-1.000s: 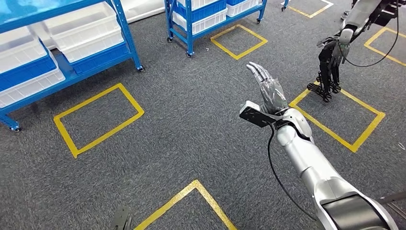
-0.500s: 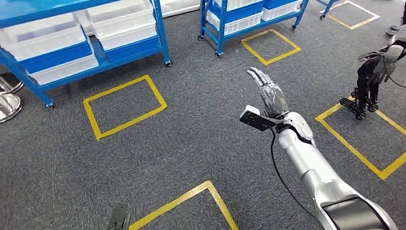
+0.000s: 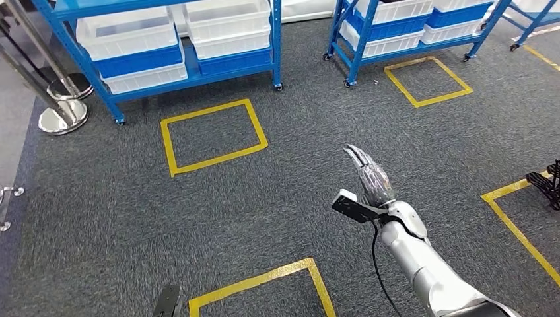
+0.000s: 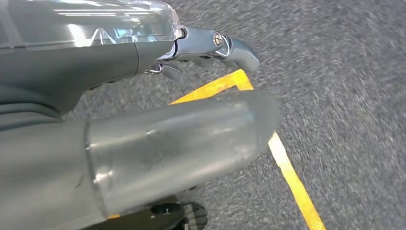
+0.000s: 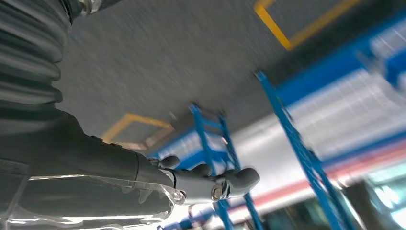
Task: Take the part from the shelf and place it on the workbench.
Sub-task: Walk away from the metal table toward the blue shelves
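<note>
1. The right hand [image 3: 372, 177] is raised over the grey carpet at about half past three in the head view. Its fingers are straight and lie close together, pointing toward eleven o'clock, and hold nothing.
2. The left hand [image 4: 143, 57] hangs low over yellow floor tape [image 4: 287, 167]. Nothing is seen in it, and its fingers are straight and open.
3. The near shelf [image 3: 178, 49] stands at about eleven o'clock from the right hand, well apart from it. A second shelf [image 3: 416, 26] stands at about one o'clock.
4. Both hold white bins [image 3: 228, 26] on blue trays. The part itself cannot be made out, so its pointing and long axis cannot be told; presumably it lies in a bin.
5. The shelves' long sides run roughly nine to three o'clock.
6. My judgement: the raised right hand is the nearer one to reach a bin, once the robot closes the gap.
</note>
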You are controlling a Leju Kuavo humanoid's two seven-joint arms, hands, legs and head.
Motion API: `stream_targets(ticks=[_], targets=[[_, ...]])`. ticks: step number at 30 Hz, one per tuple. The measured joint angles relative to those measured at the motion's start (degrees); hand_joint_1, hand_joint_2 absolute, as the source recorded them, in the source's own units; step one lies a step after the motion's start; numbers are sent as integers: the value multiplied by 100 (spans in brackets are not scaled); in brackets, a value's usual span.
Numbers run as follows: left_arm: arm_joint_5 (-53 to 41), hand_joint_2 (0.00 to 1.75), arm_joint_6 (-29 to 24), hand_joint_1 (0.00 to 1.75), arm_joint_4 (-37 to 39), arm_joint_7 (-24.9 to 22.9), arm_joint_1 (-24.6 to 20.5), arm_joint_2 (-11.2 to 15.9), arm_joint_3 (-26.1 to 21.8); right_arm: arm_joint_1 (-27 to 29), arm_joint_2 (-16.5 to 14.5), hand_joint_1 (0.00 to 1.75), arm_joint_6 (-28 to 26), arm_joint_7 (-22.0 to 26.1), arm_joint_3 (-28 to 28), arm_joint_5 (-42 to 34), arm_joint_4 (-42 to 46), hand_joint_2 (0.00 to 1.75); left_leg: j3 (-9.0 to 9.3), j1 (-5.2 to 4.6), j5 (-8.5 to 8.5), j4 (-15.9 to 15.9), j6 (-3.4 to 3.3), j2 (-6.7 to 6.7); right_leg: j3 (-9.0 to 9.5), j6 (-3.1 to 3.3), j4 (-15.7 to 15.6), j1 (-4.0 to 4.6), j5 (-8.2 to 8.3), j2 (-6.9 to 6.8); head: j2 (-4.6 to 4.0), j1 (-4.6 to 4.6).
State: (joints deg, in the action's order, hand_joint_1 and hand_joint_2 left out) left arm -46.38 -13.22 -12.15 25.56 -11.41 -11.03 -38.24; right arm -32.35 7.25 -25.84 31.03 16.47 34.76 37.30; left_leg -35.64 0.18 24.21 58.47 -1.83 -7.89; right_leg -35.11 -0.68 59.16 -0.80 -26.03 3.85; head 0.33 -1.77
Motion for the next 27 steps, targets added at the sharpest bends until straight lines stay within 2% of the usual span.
stream_targets(ticks=[1, 2, 3, 4, 6, 7, 8, 9, 10, 11, 13, 14, 15, 17, 18, 19, 21, 22, 23, 24, 25, 27], targets=[[3, 0, -11, 0, 0, 2, 17, 2, -20, 113, -57, 0, -92, 11, -32, 2, -155, 175, 0, 12, -2, -13, 37, -65, 25, 16, -28, 5, 4, -65, 0, 2], [4, 0, -16, 0, 0, 4, 42, 8, -38, 221, -122, 0, -177, 21, -63, 8, -306, 175, -1, 17, 10, -17, 71, -76, 57, 42, -55, 0, 9, -132, 0, 3], [5, 0, -21, 0, 0, 8, 62, 13, -49, 318, -182, 0, -248, 32, -93, 21, -449, 175, -21, 1, 62, 39, 103, 32, 89, 74, -90, -15, 15, -193, 0, -4], [5, 0, -22, 0, 0, 12, 74, 18, -56, 404, -233, 0, -302, 35, -121, 37, -583, 175, -88, -15, 166, 194, 130, 204, 118, 105, -124, -32, 22, -259, 0, -14], [4, 0, -25, 0, 0, 19, 73, 21, -65, 572, -297, 0, -348, -10, -169, 69, -834, 175, -382, -19, 505, 832, 178, 598, 160, 155, -148, -24, 7, -402, 0, -30], [4, 0, -25, 0, 0, 20, 72, 21, -72, 658, -322, 0, -356, -48, -194, 77, -945, 175, -566, -3, 659, 1206, 200, 680, 174, 167, -146, -15, -10, -486, 0, -30], [4, 0, -25, 0, 0, 21, 81, 21, -80, 748, -346, 0, -365, -79, -224, 80, -1048, 175, -701, 12, 733, 1474, 218, 720, 189, 172, -143, -8, -29, -574, 0, -30], [4, 0, -25, 0, 0, 23, 97, 22, -87, 828, -372, 0, -374, -100, -257, 79, -1134, 175, -743, 23, 705, 1556, 231, 741, 204, 170, -140, -5, -48, -657, 0, -30], [4, 0, -25, 0, 0, 25, 113, 24, -92, 890, -399, 0, -382, -112, -287, 75, -1206, 175, -659, 31, 567, 1392, 237, 763, 220, 164, -133, -5, -68, -731, 0, -30], [4, 0, -25, 0, 0, 27, 124, 28, -95, 931, -427, 0, -388, -134, -315, 74, -1267, 175, -468, 35, 363, 1030, 230, 817, 238, 153, -124, -4, -90, -797, 0, -30], [5, 0, -25, 0, 0, 39, 115, 44, -100, 974, -472, 0, -390, -272, -379, 96, -1388, 175, -54, -6, 95, 256, 177, 1042, 272, 109, -101, 17, -139, -907, 0, -28], [8, 0, -24, 0, 0, 50, 107, 52, -106, 996, -485, 0, -391, -384, -417, 118, -1454, 175, 60, -30, 54, 42, 141, 1116, 288, 81, -95, 29, -159, -957, 0, -27], [12, 0, -23, 0, 0, 61, 106, 61, -117, 1029, -497, 0, -391, -502, -458, 139, -1521, 175, 98, -55, 70, -33, 110, 1139, 305, 53, -95, 41, -176, -1008, 0, -25], [23, 0, -21, 0, 0, 81, 133, 83, -148, 1116, -529, 0, -378, -747, -532, 179, -1634, 175, 108, -46, 55, -59, 50, 1010, 340, -3, -99, 43, -206, -1082, 0, -25], [28, 0, -21, 0, 0, 87, 148, 92, -162, 1162, -545, 0, -350, -886, -565, 205, -1688, 175, 122, -31, 40, -85, 19, 951, 342, -33, -62, 33, -251, -1008, 0, -25], [29, 0, -20, 0, 0, 91, 152, 100, -173, 1210, -555, 0, -309, -1041, -601, 233, -1747, 175, 135, -14, 22, -113, -18, 895, 293, -59, 72, 21, -354, -867, 0, -25], [27, 0, -17, 0, 0, 97, 140, 102, -186, 1334, -553, 0, -218, -1335, -679, 267, -1877, 175, 145, 1, 1, -137, -74, 768, 19, -94, 674, -1, -696, -533, 0, -23], [25, 0, -15, 0, 0, 98, 137, 103, -190, 1411, -548, 0, -185, -1443, -717, 267, -1937, 175, 142, 0, 0, -134, -88, 694, -176, -104, 1064, -4, -868, -451, 0, -23], [24, 0, -13, 0, 0, 99, 146, 104, -193, 1482, -543, 0, -155, -1530, -751, 262, -1986, 175, 141, -1, 1, -129, -93, 613, -337, -115, 1364, -6, -959, -421, 0, -22], [22, 0, -9, 0, 0, 99, 162, 106, -196, 1538, -541, 0, -120, -1613, -780, 256, -2026, 131, 141, -1, 3, -121, -92, 536, -422, -125, 1487, -11, -936, -412, 0, -23], [20, 0, -7, 0, 0, 96, 177, 108, -198, 1577, -540, 0, -66, -1717, -806, 244, -2059, 87, 141, 1, 7, -108, -88, 469, -409, -133, 1403, -23, -806, -405, 0, -23], [0, 0, -3, 0, 0, 76, 197, 109, -199, 1624, -538, 0, 108, -2016, -874, 173, -2129, 0, 136, 9, 33, -60, -59, 372, -124, -139, 733, -56, -390, -373, 0, -22]])
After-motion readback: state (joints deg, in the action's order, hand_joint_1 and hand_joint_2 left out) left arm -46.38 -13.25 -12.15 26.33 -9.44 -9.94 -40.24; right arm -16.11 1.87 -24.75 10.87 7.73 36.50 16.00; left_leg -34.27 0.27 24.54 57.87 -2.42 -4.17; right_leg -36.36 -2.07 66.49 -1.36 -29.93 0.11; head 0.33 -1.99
